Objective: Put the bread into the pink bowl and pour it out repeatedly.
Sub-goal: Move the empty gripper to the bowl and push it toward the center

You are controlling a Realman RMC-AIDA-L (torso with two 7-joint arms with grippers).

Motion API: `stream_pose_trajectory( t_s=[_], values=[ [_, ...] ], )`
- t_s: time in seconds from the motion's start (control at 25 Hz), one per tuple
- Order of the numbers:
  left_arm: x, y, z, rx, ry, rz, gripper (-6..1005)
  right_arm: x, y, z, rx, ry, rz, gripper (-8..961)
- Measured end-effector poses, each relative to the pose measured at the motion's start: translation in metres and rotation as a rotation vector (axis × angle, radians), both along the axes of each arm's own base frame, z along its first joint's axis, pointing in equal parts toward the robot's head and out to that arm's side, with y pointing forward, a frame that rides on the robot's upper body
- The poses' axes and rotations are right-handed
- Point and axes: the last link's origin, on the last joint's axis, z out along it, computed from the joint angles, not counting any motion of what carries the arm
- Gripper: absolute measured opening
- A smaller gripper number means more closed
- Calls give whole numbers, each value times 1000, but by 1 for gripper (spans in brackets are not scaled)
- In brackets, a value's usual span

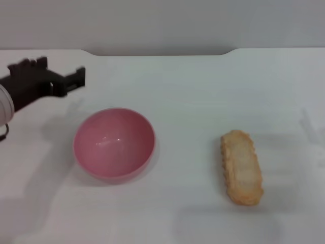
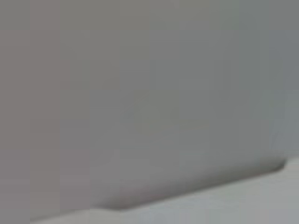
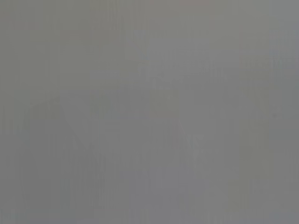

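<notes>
Bread, an elongated toy loaf with its pale tan face up and scalloped golden edges, lies flat on your white bench on the robot's right side, its long axis running roughly away from the robot and tilted a little. Nothing touches it. Well apart from it, on the robot's left, you have the round, deep, glossy pink plastic bowl standing upright on the bench, its mouth facing up and its inside holding nothing; a few small highlights show on its smooth inner wall.

Your left gripper, a black blocky piece on a white-cuffed arm, comes in from the left edge of the head view and hangs above the bench, beyond the bowl and to its left, not touching the bowl. Its shadow falls on the bench beside the bowl. You cannot tell from this angle whether its fingers stand wide or narrow, since they merge into one dark shape, and they hold nothing that you can see.

Your right gripper does not show in the head view at all. The right wrist view gives you only a flat grey field with nothing to make out. The left wrist view shows a grey wall above a pale strip of bench, with no fingers in it.
</notes>
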Motion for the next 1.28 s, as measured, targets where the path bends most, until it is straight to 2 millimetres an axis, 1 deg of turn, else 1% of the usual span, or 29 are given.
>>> stream_pose_trajectory(
  t_s=[0.2,0.32,0.36,0.72,0.76,0.84,1.08,1.28],
  values=[
    [-2,-9,-9,-84,13,30,858,0,0,0,-1,0,0,740],
    [-3,-14,-20,-180,41,51,858,-1,0,0,-2,0,1,740],
    [-5,-14,-21,-189,50,57,857,-1,0,0,-2,0,2,741],
    [-19,-15,-34,-231,76,95,856,-2,1,-1,-4,-1,7,740],
    [-27,-11,-40,-246,74,118,856,-2,1,-1,-5,-1,8,740],
    [-31,-10,-44,-257,70,132,855,-3,1,-1,-5,-1,8,740],
    [-32,-11,-54,-270,59,138,854,-3,1,-1,-5,-2,10,740],
    [-41,-13,-58,-270,54,162,853,-5,2,-2,-7,0,16,740]
  ],
)
